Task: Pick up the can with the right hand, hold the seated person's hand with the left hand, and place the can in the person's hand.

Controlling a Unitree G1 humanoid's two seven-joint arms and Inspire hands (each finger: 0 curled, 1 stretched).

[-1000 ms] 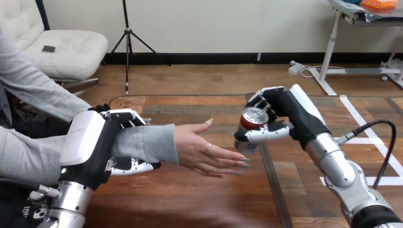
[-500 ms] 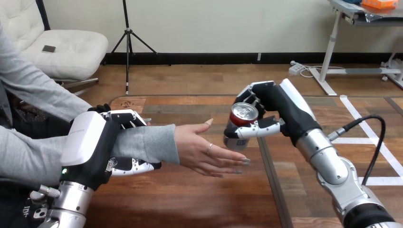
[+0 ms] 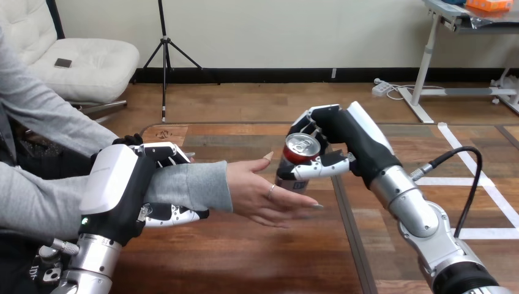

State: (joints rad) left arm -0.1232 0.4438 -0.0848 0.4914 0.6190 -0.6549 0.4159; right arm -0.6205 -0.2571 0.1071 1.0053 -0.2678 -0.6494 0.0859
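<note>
can held beside an open hand, left hand wrapped on the sleeve

the right hand (image 3: 350,138), black with smooth white shells on its back, is clamped on the can (image 3: 298,154): its fingers (image 3: 308,117) curl round the far side and the thumb (image 3: 321,169) lies across the near side. the can is a round metal cylinder with a shiny silver lid, a red band just under the rim and a dark lower body, tilted with its lid leaning toward the camera. below the thumb, its base sits at the person's hand (image 3: 257,187), which lies open with its back toward the camera, fingertips pointing toward the right hand. whether the base touches the palm is hard to tell, because the thumb and the palm's edge cover that spot.

the left hand (image 3: 116,184) is closed round the person's forearm (image 3: 190,184), on the soft grey sleeve just short of the wrist. its jointed fingers (image 3: 160,149) hook over the top of the sleeve and more black-and-white parts show beneath it; the palm side is hidden behind the white shell.

the table (image 3: 245,257) is made of dark, glossy wooden planks with visible grain. both silver forearms are cut off at the bottom edge.
</note>
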